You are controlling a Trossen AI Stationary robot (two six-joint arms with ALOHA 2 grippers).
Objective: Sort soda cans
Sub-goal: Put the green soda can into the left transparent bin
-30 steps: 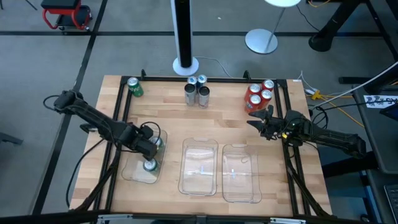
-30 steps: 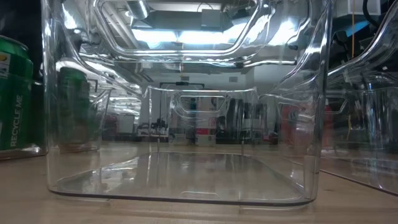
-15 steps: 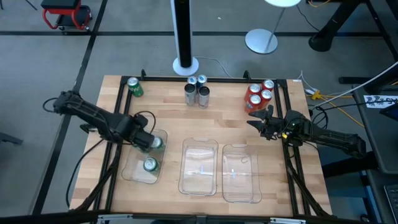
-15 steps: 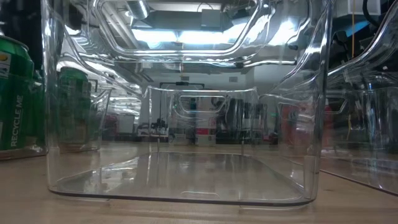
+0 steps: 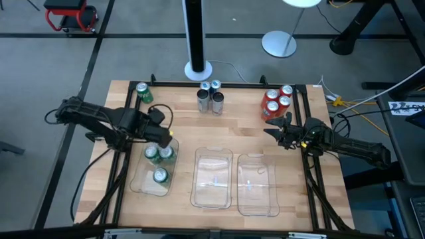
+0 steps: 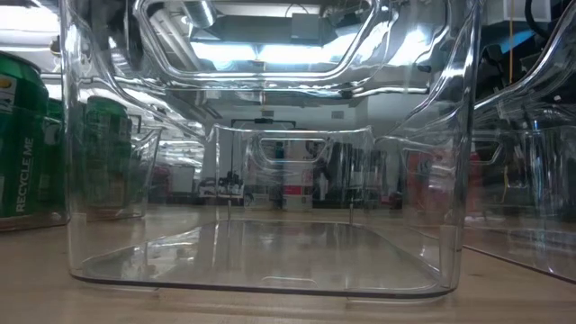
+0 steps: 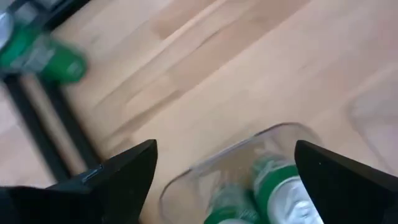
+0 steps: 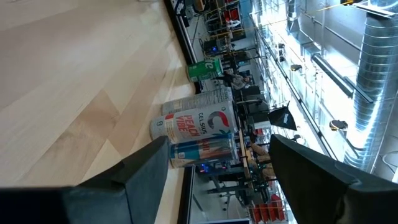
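Left gripper (image 5: 161, 130): dark two-finger gripper above the far end of the left tray, jaws wide apart and empty; in the left wrist view its fingers (image 7: 127, 171) frame the tray rim and two green tops below.
Lone green can (image 5: 143, 92): small green cylindrical soda can with a silver top, upright near the far left corner of the wooden table (image 5: 239, 126); it also shows, blurred, in the left wrist view (image 7: 46, 55).
Left tray (image 5: 141, 185): clear rectangular plastic tray at the table's near left, holding three green soda cans.
Green cans in tray: two side by side at the far end (image 5: 152, 154) (image 5: 166, 153), one nearer the front (image 5: 160, 176); all upright.
Silver-grey cans (image 5: 210, 96): cluster of silver-grey cylindrical cans standing together at the far middle of the table; the exact count is hard to tell.
Middle tray (image 5: 212, 178): clear rectangular plastic tray, near middle, just beside the left tray.
Right tray (image 5: 257, 184): clear rectangular plastic tray, just beside the middle one.
Red cans (image 5: 277, 99): four red cylindrical cans with silver tops, grouped at the far right of the table.
Right gripper (image 5: 273, 126): dark two-finger gripper near the table's right side, just in front of the red cans, jaws apart and empty.
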